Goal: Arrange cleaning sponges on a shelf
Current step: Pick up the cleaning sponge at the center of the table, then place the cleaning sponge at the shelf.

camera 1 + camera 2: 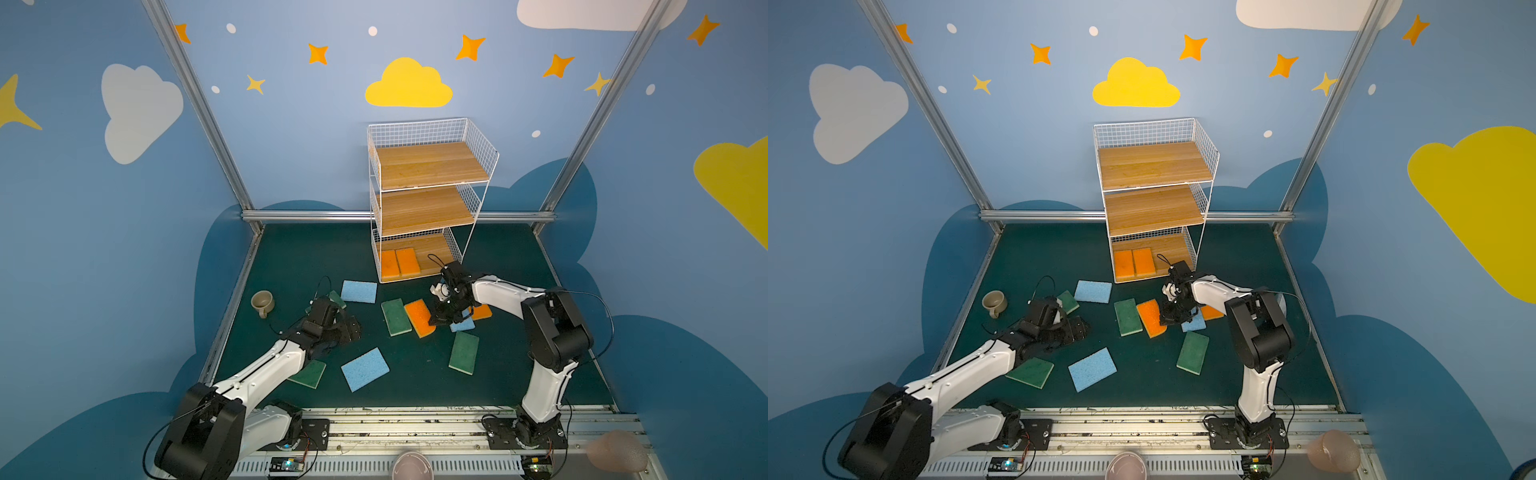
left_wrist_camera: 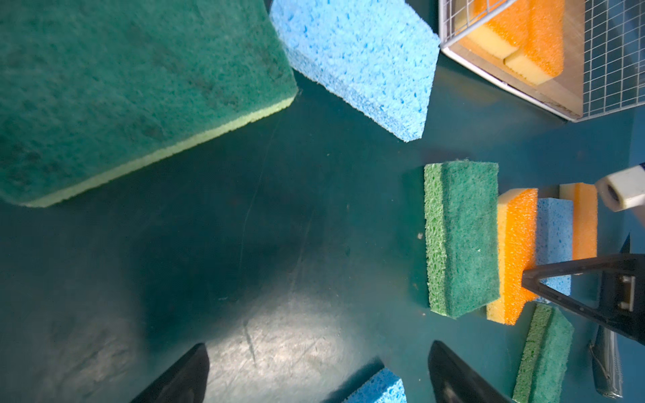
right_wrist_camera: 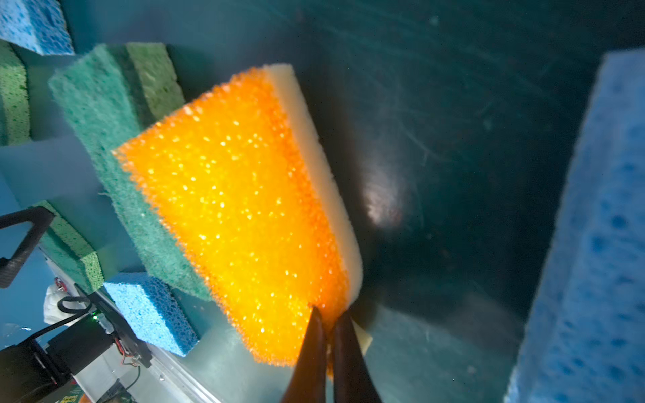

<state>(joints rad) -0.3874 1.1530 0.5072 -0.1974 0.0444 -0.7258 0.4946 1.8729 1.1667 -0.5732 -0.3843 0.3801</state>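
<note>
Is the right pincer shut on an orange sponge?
Shut: the right pincer grips the orange sponge by its corner, right wrist view.

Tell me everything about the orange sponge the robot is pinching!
This orange sponge is a flat rectangle with a rough, sparkly orange top and a pale-yellow layer below. It sits on the dark green table in front of the shelf, close beside a green sponge. The right gripper has its jaws shut near one corner.

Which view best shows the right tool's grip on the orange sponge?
Right wrist: the right tool shut on a corner of the orange sponge, close up. Both top views show it small, half hidden. Left wrist shows one finger at its edge.
</note>
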